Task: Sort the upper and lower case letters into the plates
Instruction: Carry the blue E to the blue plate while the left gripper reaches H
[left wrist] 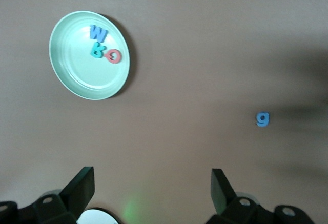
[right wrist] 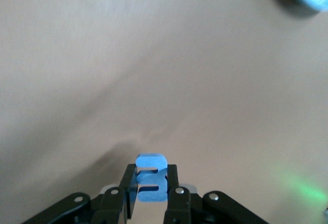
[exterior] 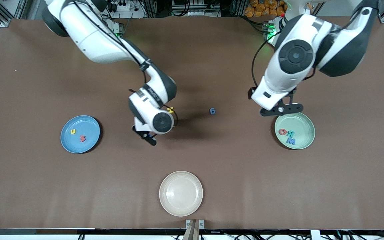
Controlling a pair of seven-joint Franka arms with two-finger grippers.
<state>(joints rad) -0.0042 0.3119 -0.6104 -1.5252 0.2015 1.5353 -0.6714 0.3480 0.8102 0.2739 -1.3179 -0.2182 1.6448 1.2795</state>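
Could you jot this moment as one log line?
right hand: shut on blue letter | left hand: open, over bare table | g: on table

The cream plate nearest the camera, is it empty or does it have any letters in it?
Empty. The cream plate shows only its bare inside in the front view, while the blue plate and mint green plate hold letters.

A brown matte tabletop fills nearly the whole frame. Along the top edge run aluminium frame rails, cables and a power strip; an orange heap sits upper right. Green indicator lights glow there.
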